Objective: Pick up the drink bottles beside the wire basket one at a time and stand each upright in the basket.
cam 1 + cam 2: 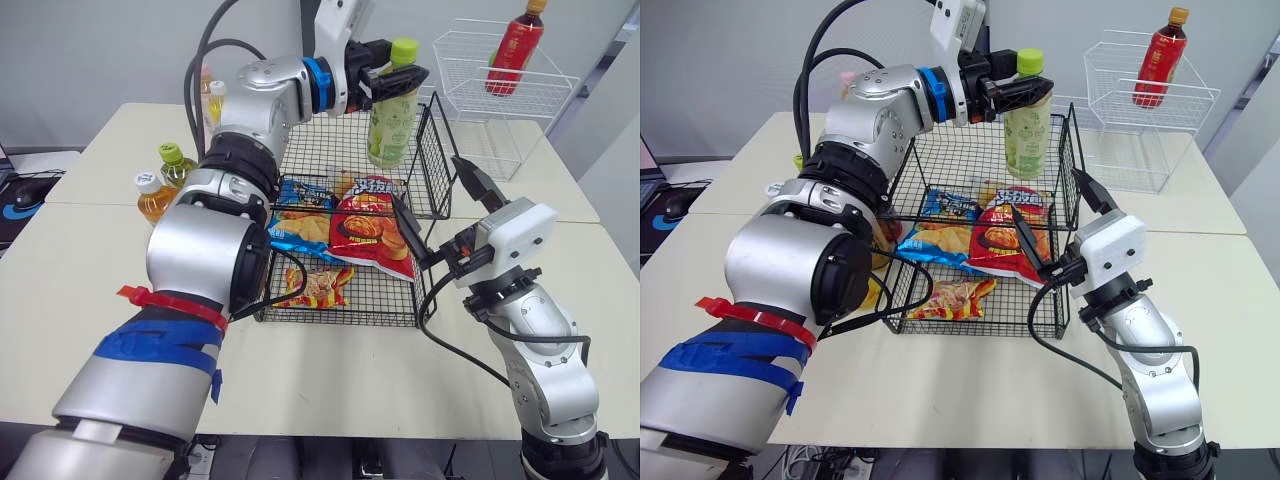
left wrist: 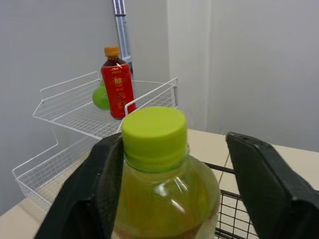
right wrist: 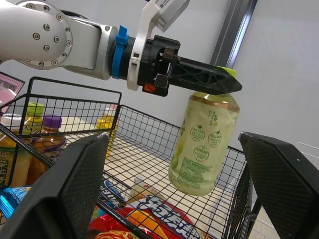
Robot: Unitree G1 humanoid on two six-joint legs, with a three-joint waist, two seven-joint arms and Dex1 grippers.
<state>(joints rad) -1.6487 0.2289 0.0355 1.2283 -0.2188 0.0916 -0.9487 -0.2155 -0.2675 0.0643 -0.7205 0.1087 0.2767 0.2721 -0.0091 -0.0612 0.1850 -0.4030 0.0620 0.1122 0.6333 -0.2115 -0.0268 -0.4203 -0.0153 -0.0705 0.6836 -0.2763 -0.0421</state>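
Note:
A pale green drink bottle with a lime cap [image 1: 392,122] stands upright in the far right corner of the black wire basket [image 1: 345,305]. My left gripper [image 1: 398,80] is opening around its neck just under the cap [image 2: 154,132]. Its base is in the upper part of the basket near the far wall. My right gripper [image 1: 440,205] stands open at the basket's right side, apart from the bottle, with nothing between its fingers [image 3: 75,184]. Left of the basket, a green-capped bottle [image 1: 173,160] and a white-capped bottle [image 1: 150,195] stand on the table, with more bottles [image 1: 213,97] behind my arm.
Inside the basket lie a blue chip bag [image 1: 303,225], a red chip bag [image 1: 372,228] and a small snack packet [image 1: 315,287]. A white wire rack [image 1: 470,70] at the back right holds a red bottle [image 1: 515,45].

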